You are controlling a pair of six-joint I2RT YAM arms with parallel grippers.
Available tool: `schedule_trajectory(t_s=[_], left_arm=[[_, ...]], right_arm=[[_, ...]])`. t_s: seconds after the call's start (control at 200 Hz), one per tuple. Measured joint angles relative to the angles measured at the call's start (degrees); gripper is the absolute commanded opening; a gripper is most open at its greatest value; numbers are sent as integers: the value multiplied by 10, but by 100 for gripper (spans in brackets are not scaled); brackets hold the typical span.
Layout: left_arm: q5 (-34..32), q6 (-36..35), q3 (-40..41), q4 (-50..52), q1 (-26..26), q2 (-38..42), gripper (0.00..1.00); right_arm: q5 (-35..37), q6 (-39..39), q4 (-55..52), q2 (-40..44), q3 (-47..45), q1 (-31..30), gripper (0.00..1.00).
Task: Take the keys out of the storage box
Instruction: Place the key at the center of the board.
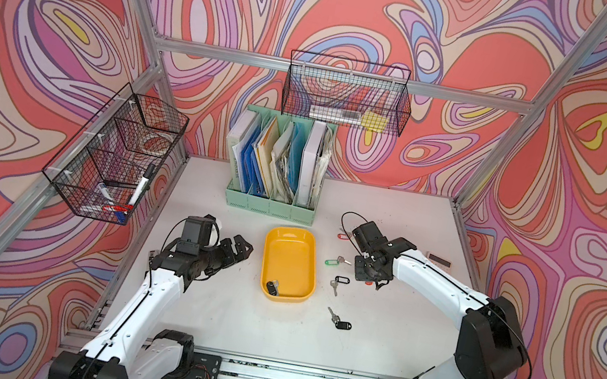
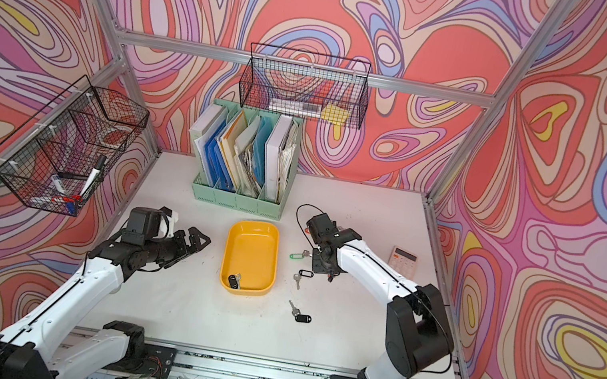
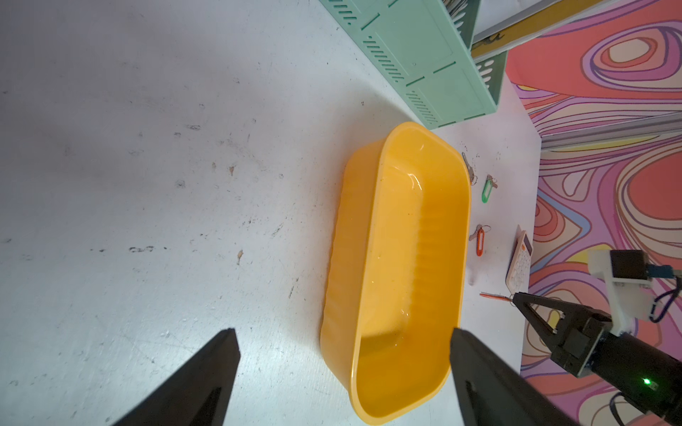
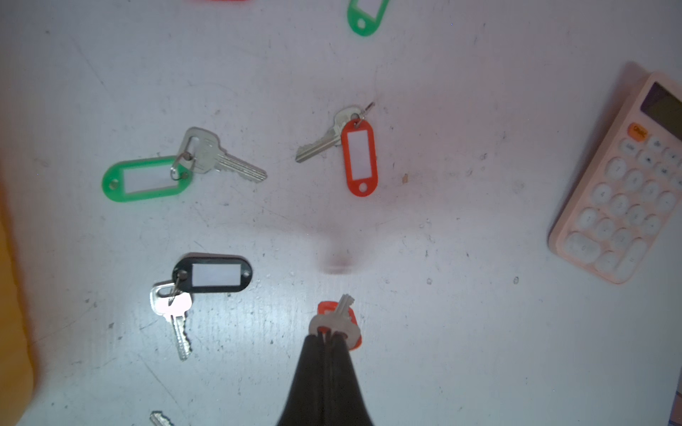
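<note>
While right tool [image 4: 328, 339] pinches red-tagged key [image 4: 336, 318], storage box [image 1: 290, 258] apart

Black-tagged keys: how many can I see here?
3: first key in the storage box, near corner; second key and third key on the table beside it. More may be hidden.

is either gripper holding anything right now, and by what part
The right gripper is shut on a key with a red tag, pinching it by the key's round head. The left gripper is open and holds nothing.
</note>
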State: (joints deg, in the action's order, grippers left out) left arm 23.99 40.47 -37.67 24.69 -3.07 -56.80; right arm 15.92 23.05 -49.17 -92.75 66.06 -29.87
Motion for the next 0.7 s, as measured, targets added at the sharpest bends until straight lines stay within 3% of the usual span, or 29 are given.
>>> schedule_trajectory(t_s=[0.526,0.701], left_arm=[[7,-1,0,0,0,-16,93],[21,-2,0,0,0,-23,87]], right_arm=[[-7,7,46,-31,-25,19,0],[-4,11,52,-30,-29,22,13]])
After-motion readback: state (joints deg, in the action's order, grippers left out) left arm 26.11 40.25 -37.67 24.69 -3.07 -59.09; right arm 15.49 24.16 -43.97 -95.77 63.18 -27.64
